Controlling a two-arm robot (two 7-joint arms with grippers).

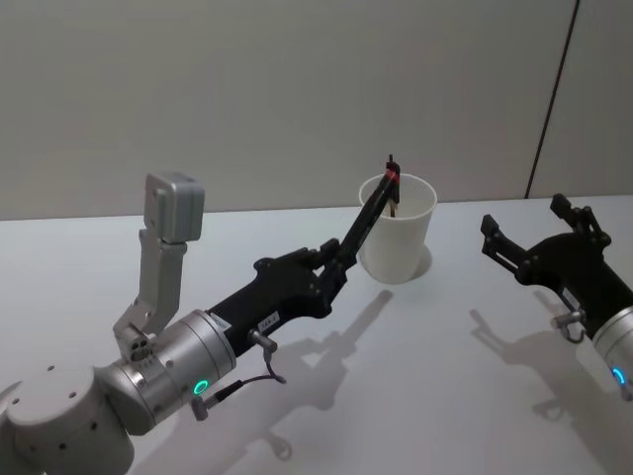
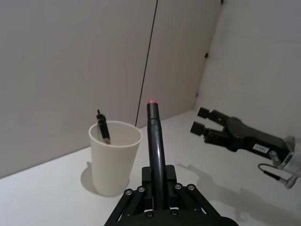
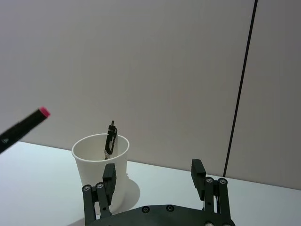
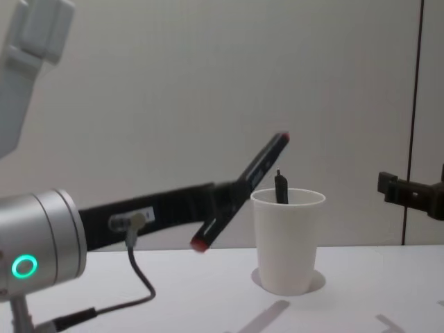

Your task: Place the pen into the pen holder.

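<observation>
Black pen [image 1: 371,213], clamped in left hand [image 1: 339,255], slants up toward the pen holder [image 1: 401,242]; right hand [image 1: 524,218] gapes empty.

My left gripper [image 1: 331,262], clamping the pen [image 4: 258,163], has open air up to the pen holder [image 1: 398,237], mouth free except the other pen [image 4: 280,187] poking over its rim, bare table [image 1: 465,381] between it and my spread right gripper [image 1: 524,218].

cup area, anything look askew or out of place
Nothing stands out. The cup stands upright, with a black pen leaning inside. The left gripper holds a red-tipped pen tilted beside the cup, not yet in. The right gripper sits open at the right.
</observation>
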